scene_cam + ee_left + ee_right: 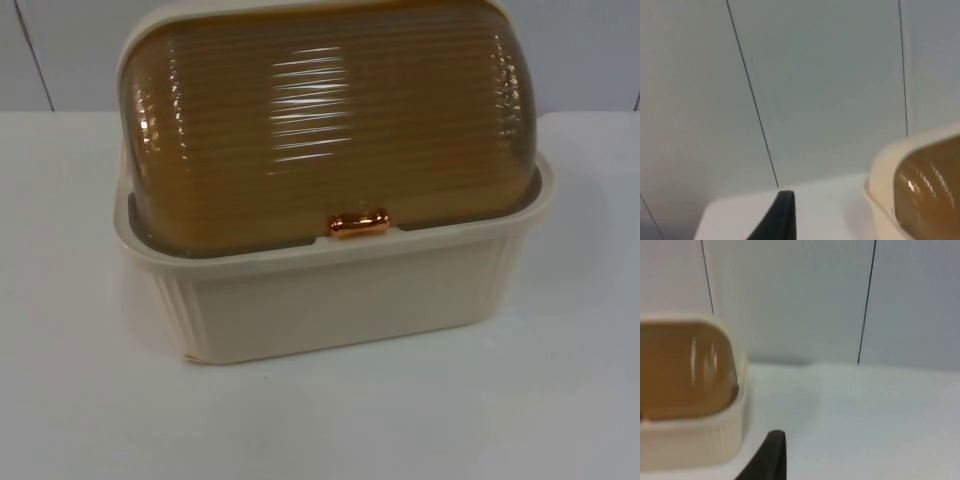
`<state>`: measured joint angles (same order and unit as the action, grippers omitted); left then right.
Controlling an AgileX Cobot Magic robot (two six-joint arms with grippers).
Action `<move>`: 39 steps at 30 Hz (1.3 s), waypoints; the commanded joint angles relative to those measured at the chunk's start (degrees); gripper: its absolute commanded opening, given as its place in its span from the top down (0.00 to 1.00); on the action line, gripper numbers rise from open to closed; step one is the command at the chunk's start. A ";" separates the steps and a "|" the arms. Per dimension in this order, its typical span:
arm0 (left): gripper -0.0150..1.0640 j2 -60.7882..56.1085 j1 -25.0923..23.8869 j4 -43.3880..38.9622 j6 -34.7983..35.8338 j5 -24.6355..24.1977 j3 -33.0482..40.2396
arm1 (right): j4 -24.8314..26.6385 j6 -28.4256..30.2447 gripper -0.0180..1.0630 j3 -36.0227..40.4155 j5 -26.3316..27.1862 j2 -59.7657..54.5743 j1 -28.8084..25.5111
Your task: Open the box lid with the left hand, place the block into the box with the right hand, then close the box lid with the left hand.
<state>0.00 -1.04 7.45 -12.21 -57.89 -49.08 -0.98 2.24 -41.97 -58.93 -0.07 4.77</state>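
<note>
From the top view the cream box (pixel 335 290) sat by the bench's (pixel 70 400) back edge, its amber lid (pixel 330 130) down, while the left claw's fingertip (pixel 782 215) and the right claw's fingertip (pixel 771 452) left both grips unreadable

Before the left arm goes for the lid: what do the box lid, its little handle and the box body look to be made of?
The lid looks like translucent amber plastic, ribbed and glossy, with window-like glare on its ribs. The handle is copper-coloured and mirror-shiny, metal or metallised plastic; I can't tell which. The box body looks like opaque cream plastic, satin, with moulded vertical flutes at its corners.
</note>
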 commanded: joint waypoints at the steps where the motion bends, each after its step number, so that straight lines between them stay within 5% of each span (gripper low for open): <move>1: 0.02 0.00 0.28 -0.51 0.67 -0.51 2.77 | -0.17 -0.28 0.02 3.92 -0.20 0.07 -0.02; 7: 0.02 0.00 0.28 -1.98 0.78 -4.25 7.15 | -0.17 -1.81 0.02 11.86 -2.01 0.07 -0.02; 21: 0.02 0.00 0.28 -5.80 4.92 -8.24 7.71 | -0.29 -1.81 0.02 12.46 -2.82 0.07 -0.02; 39: 0.02 0.00 0.42 -6.99 8.44 -3.64 20.76 | -0.29 -1.81 0.02 12.46 -2.82 0.07 -0.02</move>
<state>0.13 -0.94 1.09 -5.48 -62.98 -28.68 -0.98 0.41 -29.64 -61.90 -0.16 4.77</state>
